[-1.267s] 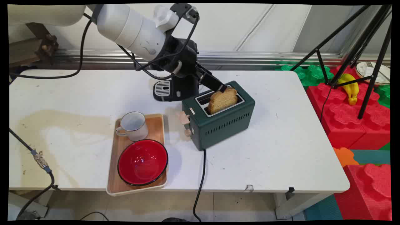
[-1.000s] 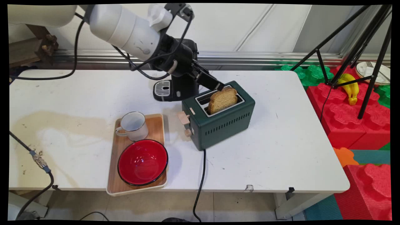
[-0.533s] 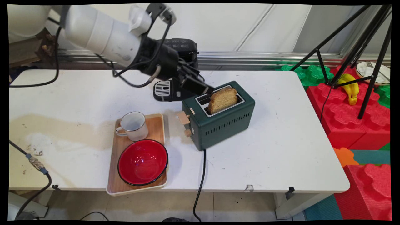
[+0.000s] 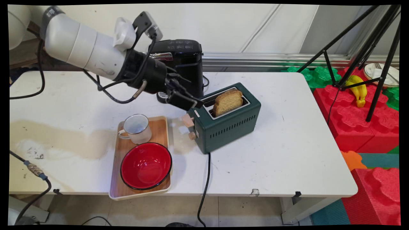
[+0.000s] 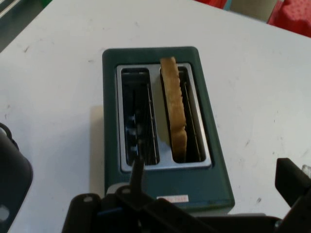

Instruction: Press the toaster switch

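Your white desk (image 4: 287, 143) carries a black coffee machine (image 4: 185, 64) at the back and a dark green 2-slot toaster (image 4: 230, 124) just beside it. A light wooden tray (image 4: 161, 127) near the front edge holds a red bowl (image 4: 146, 166) and a white enamel mug (image 4: 136, 128). 1 slice of brown toast (image 4: 227, 101) stands upright in the toaster's near slot. Your black gripper (image 4: 188, 103) hovers just off the toaster's lever end, fingers apart, holding nothing.
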`<control>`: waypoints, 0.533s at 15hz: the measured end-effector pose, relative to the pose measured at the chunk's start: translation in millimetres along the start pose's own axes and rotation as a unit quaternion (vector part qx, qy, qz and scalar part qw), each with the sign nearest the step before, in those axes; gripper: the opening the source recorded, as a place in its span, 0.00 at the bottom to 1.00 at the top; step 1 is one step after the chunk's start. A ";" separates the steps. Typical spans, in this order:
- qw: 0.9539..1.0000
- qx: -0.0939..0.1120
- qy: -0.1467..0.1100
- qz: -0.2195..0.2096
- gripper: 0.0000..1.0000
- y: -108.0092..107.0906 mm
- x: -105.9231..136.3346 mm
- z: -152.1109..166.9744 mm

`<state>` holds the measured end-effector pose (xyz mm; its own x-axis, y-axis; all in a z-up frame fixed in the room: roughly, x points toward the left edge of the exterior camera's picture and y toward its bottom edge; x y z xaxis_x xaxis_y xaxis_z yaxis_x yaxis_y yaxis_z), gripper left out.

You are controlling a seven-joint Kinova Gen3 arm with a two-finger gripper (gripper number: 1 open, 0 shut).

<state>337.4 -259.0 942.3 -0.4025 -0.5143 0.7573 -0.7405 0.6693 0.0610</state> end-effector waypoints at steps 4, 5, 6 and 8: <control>1.000 0.002 -0.003 0.008 1.00 0.0 -9.1 -1.7; 1.000 0.003 -0.003 0.010 1.00 -0.1 -11.2 -2.1; 1.000 0.004 -0.004 0.012 1.00 -0.1 -13.2 -2.5; 1.000 0.005 -0.006 0.013 1.00 0.1 -16.4 -3.1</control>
<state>345.6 -248.8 932.0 -0.4284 -0.5029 0.7507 -0.7343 0.6779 0.0351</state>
